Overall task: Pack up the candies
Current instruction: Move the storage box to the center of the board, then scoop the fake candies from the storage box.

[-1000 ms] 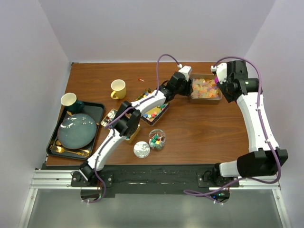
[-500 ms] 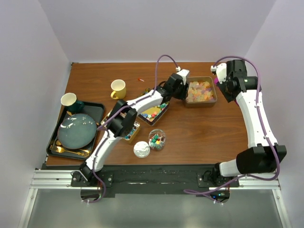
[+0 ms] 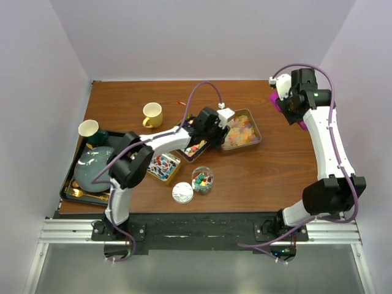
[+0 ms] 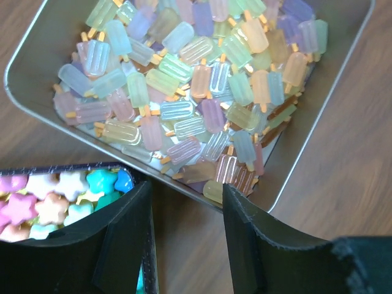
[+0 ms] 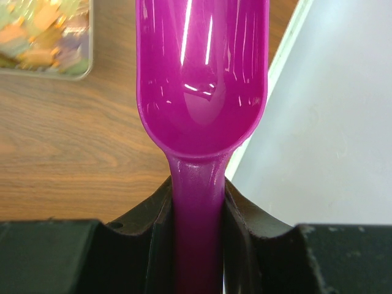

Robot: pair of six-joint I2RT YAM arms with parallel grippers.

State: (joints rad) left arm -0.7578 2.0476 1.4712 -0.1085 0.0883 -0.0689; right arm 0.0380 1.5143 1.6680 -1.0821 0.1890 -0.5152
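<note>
Now the left gripper [image 4: 184,205], with its jaws apart astride the rim, drags the metal tin [image 4: 30,79] of pastel lolly candies [image 4: 196,92] in the middle of the desk [image 3: 275,165], with star candies [image 4: 49,199] just beside. At the desk's far right corner the right gripper [image 5: 196,202] clamps the purple scoop [image 5: 202,92] by its handle.
</note>
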